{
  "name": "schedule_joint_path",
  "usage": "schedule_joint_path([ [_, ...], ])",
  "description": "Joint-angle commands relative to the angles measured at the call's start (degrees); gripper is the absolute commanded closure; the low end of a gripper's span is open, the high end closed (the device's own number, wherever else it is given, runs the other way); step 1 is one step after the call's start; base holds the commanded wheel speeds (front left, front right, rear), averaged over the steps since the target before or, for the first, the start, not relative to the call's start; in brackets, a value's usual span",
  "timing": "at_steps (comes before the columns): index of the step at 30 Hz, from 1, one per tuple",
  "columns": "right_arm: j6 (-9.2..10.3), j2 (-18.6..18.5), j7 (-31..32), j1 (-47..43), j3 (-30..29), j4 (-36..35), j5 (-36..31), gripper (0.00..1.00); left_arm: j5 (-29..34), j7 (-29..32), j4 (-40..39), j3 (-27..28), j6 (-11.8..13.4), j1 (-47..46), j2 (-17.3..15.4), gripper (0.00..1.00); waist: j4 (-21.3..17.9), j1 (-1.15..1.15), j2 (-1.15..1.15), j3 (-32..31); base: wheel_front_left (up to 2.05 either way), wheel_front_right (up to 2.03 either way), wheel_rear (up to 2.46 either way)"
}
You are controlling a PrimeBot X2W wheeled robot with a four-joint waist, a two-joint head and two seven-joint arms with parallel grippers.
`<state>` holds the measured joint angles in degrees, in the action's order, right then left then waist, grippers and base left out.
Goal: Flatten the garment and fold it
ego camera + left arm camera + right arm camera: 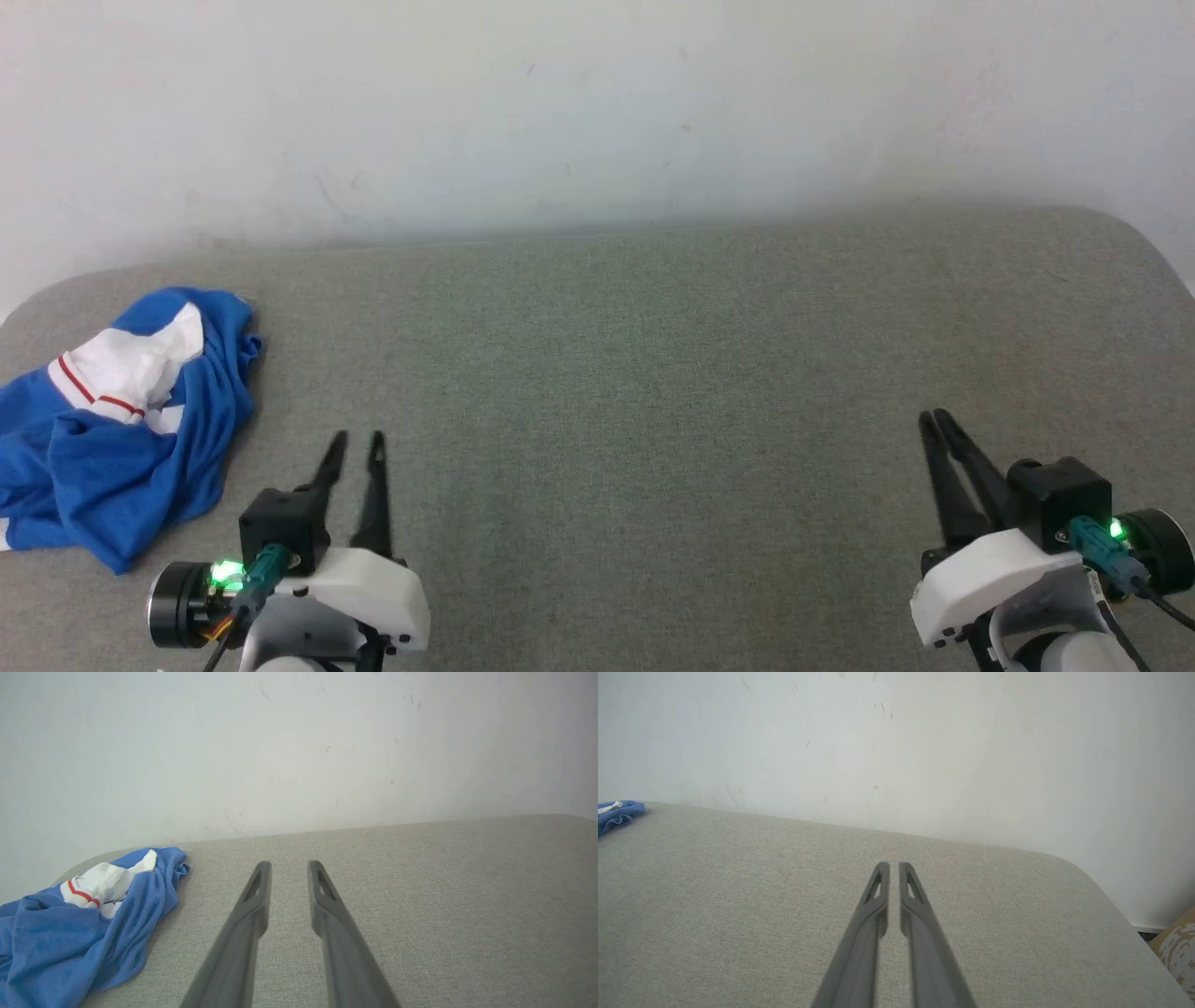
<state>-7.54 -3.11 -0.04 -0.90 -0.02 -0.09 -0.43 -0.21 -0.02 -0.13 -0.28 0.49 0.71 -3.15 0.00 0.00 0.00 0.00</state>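
The garment [103, 467] lies crumpled in a heap at the far left of the grey fabric surface [653, 373]: bright blue cloth with a white, red-striped piece on top. Its left edge runs out of the head view. My left gripper [358, 437] stands just right of the heap, apart from it, open with nothing between its fingers. In the left wrist view the garment [70, 933] sits left of the parted left gripper [289, 863]. My right gripper [935, 415] is far off at the right, shut but for a thin slit and empty [894, 863]. A blue edge of the garment [619, 812] shows far left.
A pale wall [597, 112] rises directly behind the surface. The surface's back corners are rounded, and its right edge [1111, 896] drops off near my right gripper. A patterned brown object [1176, 952] lies on the floor beyond that edge.
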Motion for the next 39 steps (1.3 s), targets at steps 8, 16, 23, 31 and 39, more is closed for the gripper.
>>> schedule_joint_path([
  [8, 0.00, 0.01, -0.80, -0.55, -0.67, -0.21, 0.91, 0.00, 0.03, -0.79, -0.53, -0.36, -0.20, 0.48, -0.01, 0.00, 0.04, 0.00, 0.00, -0.02, 0.00, 0.00, 0.00],
  [16, 0.01, 0.03, -1.76, -1.26, -1.34, -0.36, 1.62, 0.00, -0.06, -1.76, -1.12, -0.73, -0.31, 1.12, -0.03, 0.00, 0.13, 0.00, 0.00, -0.09, 0.00, 0.00, 0.00],
  [23, 0.01, 0.04, -2.59, -1.74, -2.02, -0.46, 2.07, 0.00, -0.22, -2.60, -1.69, -0.98, -0.30, 1.61, -0.03, 0.00, 0.39, 0.00, 0.00, -0.09, 0.00, 0.00, 0.00],
  [31, 0.01, 0.06, -3.20, -2.13, -2.59, -0.71, 2.22, 0.00, -0.46, -3.55, -2.33, -1.23, -0.12, 2.21, -0.03, 0.00, 1.23, 0.00, 0.00, -0.01, 0.00, 0.00, 0.00],
  [39, 0.02, 0.07, -3.60, -2.54, -2.81, -1.39, 2.22, 0.00, -0.87, -4.51, -2.83, -1.21, 0.38, 2.88, -0.02, 0.00, 2.52, 0.00, 0.00, -0.02, 0.00, 0.00, 0.00],
])
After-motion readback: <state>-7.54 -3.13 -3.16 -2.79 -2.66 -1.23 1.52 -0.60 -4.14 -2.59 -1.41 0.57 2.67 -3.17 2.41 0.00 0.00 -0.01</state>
